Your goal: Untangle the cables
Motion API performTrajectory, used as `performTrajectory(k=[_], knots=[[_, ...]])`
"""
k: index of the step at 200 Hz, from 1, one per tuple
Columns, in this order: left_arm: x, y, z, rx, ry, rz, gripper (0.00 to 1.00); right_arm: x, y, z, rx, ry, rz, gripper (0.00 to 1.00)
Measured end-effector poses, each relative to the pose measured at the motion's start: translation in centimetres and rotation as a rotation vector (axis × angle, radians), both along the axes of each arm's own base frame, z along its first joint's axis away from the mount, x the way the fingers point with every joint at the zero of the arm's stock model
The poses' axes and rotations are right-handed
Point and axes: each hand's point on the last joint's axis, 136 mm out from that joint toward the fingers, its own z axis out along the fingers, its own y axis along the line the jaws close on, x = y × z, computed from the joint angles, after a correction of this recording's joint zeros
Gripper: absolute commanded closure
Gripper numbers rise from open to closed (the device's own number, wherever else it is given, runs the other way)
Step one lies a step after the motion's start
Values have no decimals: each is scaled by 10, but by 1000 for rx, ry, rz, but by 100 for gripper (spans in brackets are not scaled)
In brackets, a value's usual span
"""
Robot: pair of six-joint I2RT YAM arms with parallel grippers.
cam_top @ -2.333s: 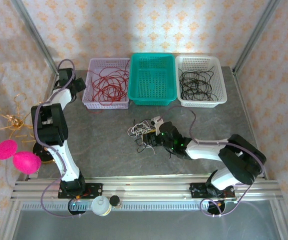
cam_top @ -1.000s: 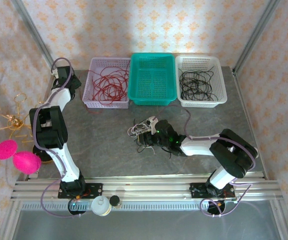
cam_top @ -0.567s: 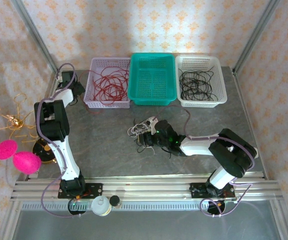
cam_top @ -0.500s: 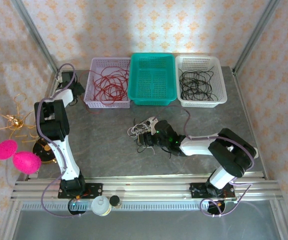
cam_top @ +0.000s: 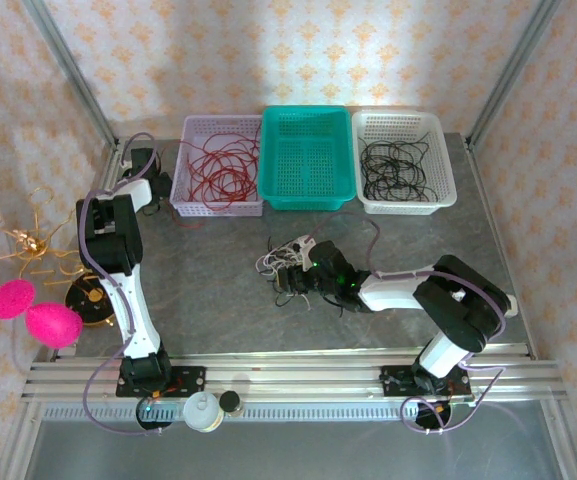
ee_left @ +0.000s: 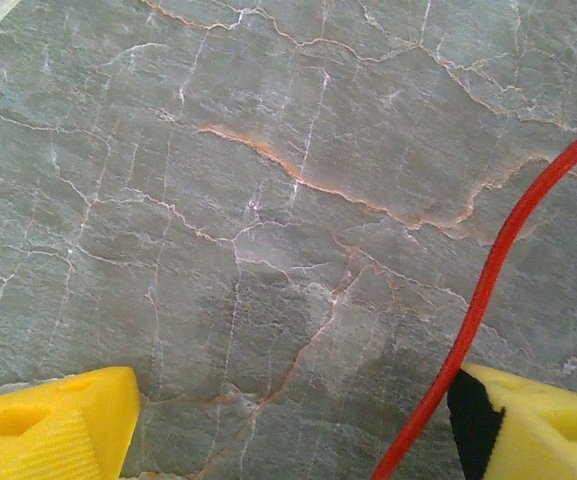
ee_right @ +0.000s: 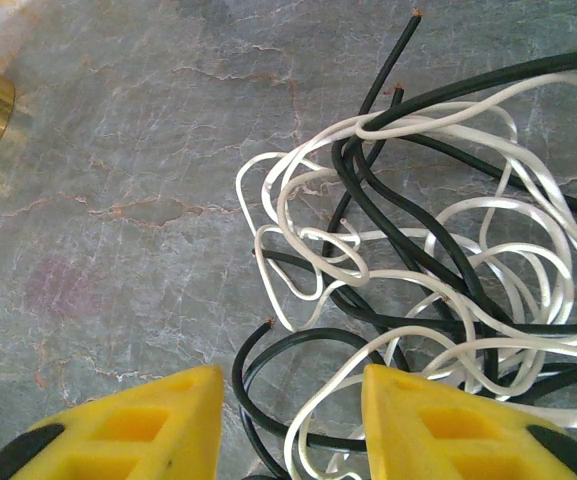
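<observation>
The top view places the tangle of white and black cables (cam_top: pixel 281 263) mid-table at the right gripper (cam_top: pixel 295 279), and the left gripper (cam_top: pixel 161 186) just beside the lilac basket (cam_top: pixel 216 209). The right wrist view adds that its half-open jaws straddle loose strands without clamping them. The left wrist view shows widely spread fingers (ee_left: pixel 53 425), with a red cable (ee_left: pixel 488 290) running past one pad, ungripped.

A robotics lab cell: aluminium rail (cam_top: pixel 298 375) across the frame's bottom, printed backdrop walls (cam_top: pixel 298 50) (wallpaper pattern), plastic baskets (cam_top: pixel 306 158) upper centre on a marble-look counter (cam_top: pixel 218 300).
</observation>
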Motion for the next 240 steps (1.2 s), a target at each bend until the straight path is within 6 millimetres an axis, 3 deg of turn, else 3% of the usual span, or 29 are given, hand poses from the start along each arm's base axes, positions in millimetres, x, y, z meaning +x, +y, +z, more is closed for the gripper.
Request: performTrajectory(k=[86, 153, 175, 184, 217, 240], knots=[[5, -6, -8, 29, 48, -7, 42, 3, 4, 6, 8, -7, 1, 58], [6, -8, -9, 25, 56, -32, 81, 5, 6, 9, 13, -11, 2, 59], [1, -11, -8, 17, 52, -44, 100, 4, 6, 9, 14, -12, 3, 59], [-4, -12, -7, 15, 55, -46, 100, 3, 7, 10, 15, -12, 5, 59], [-32, -17, 12, 17, 39, -37, 100, -3, 2, 23, 42, -28, 0, 59], [-44, -21, 49, 51, -26, -27, 100, -7, -6, 38, 72, -55, -19, 59]])
